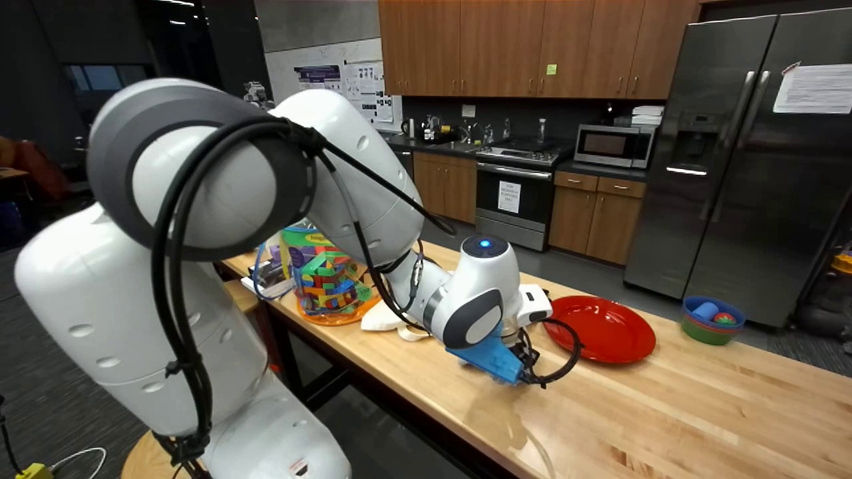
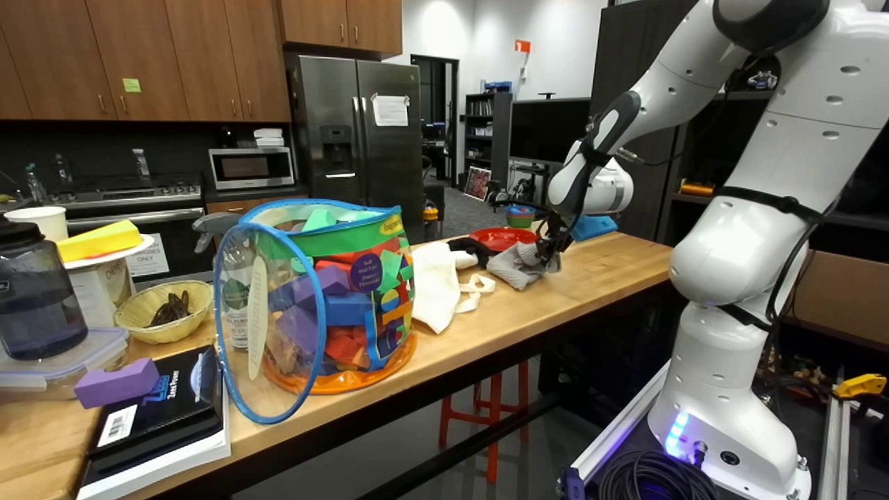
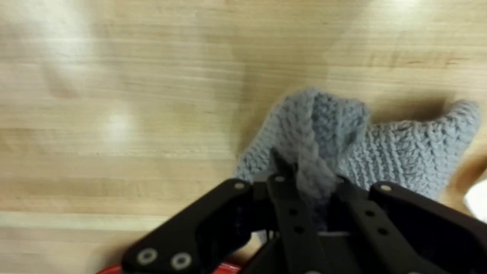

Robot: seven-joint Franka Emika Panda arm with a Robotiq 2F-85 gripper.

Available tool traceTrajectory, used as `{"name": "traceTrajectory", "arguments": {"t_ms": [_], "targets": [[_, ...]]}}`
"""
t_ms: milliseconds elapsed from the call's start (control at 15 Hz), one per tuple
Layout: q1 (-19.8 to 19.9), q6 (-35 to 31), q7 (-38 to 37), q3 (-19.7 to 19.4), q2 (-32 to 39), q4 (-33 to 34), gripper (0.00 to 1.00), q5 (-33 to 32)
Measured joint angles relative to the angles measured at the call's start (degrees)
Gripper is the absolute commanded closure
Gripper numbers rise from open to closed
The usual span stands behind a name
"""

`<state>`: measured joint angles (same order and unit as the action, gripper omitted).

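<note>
One long wooden counter [image 1: 705, 399] runs through a kitchen lined with brown cabinets [image 1: 519, 46], a stove [image 1: 532, 203] and a steel refrigerator [image 1: 745, 186]. It carries a red plate [image 1: 602, 329], a clear bag of colored blocks [image 2: 347, 298] and a white cloth [image 2: 432, 285], with a gray knit cloth [image 2: 512, 267] just beside the last. In an exterior view, the arm's wrist [image 1: 482, 279] and a blue covering [image 1: 489, 356] screen most of the gray knit cloth; the wrist view cuts off the red plate at the bottom and blurs the knit closest to the lens. Black fingers [image 3: 293, 220] are clamped on a bunched fold; whether the remainder lies fully on the wood is hard to tell. Ribbed and rumpled, the gray knit cloth gathers at the grip and spreads to one side, its far corner curled.
</note>
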<state>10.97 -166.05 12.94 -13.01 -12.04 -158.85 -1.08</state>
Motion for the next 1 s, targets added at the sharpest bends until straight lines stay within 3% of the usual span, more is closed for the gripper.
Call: {"name": "traceTrajectory", "arguments": {"t_ms": [1000], "targets": [[11.06, -2.38, -0.14, -8.82, 5.28, 1.03, 0.96, -0.06]]}}
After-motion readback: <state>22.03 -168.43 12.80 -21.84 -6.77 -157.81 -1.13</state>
